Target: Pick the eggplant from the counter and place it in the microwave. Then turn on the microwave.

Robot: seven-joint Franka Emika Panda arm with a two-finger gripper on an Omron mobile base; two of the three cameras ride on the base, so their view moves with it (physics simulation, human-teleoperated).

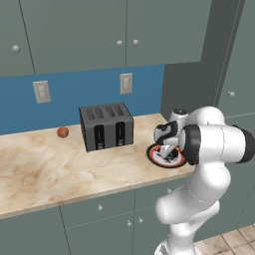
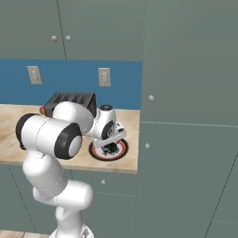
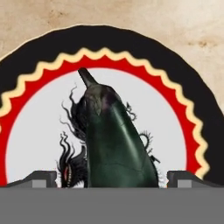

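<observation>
You see the end effector low over the plate, its jaws spread wide on both sides of the eggplant without touching it. The eggplant lies on the white middle of this plate, stem pointing away from the end effector. The plate rests on the tabletop, near its front edge. To the left of the plate stands the toaster, and beyond the toaster a small reddish ball.

Blue backsplash, grey-green cabinets
</observation>
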